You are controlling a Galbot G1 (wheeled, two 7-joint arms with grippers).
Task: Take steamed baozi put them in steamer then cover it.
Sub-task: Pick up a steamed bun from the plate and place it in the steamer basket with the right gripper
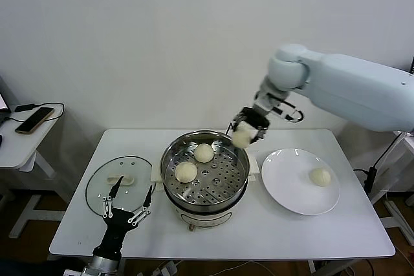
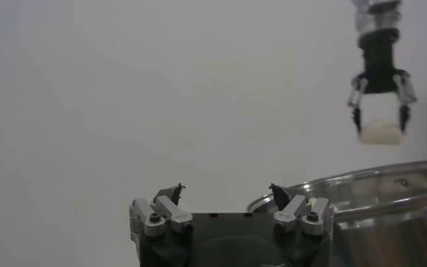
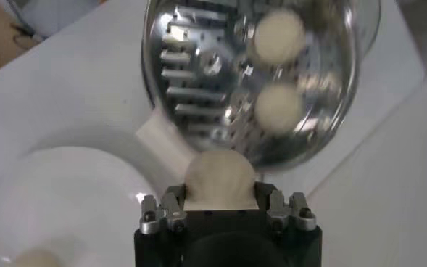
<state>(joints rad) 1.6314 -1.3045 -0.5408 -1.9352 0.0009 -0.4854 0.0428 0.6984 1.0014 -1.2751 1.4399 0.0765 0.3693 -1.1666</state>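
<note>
Steamed baozi, small round cream-white buns, four in all: two lie on the perforated tray inside the steamer (image 1: pixel 204 172), one (image 1: pixel 242 138) is clamped in the right gripper (image 1: pixel 250 124), one (image 1: pixel 320 176) sits on the flat white plate (image 1: pixel 288 189).

White rectangular table (image 1: pixel 336 237): carries everything listed below.

Steamer, large round shiny steel pot with white base and side handles: directly below and toward the robot from the right gripper, whose bun hangs over the pot's far rim. Contents: bun (image 1: pixel 204 152) nearer that gripper, bun (image 1: pixel 185 171) farther from it. The right wrist view shows the tray's slots and holes (image 3: pixel 199 80) from above, both buns on it (image 3: pixel 278 36) (image 3: pixel 277 107), and the held bun (image 3: pixel 219 176) between the finger bases.

Flat white plate: beside the steamer, below the right gripper and to its outer side; holds a single bun.

Cover, round clear glass lid with metal rim and white centre handle (image 1: pixel 116 182): flat on the table, just beyond the left gripper (image 1: pixel 127 210), on the steamer's other side.

Right gripper: closed around a bun. Only the left wrist view shows it from the side (image 2: pixel 380 101), high above the steamer's rim (image 2: pixel 387 178).

Left gripper: spread wide, holding nothing, at the table's near edge; seen also in its own view (image 2: pixel 231 210).
</note>
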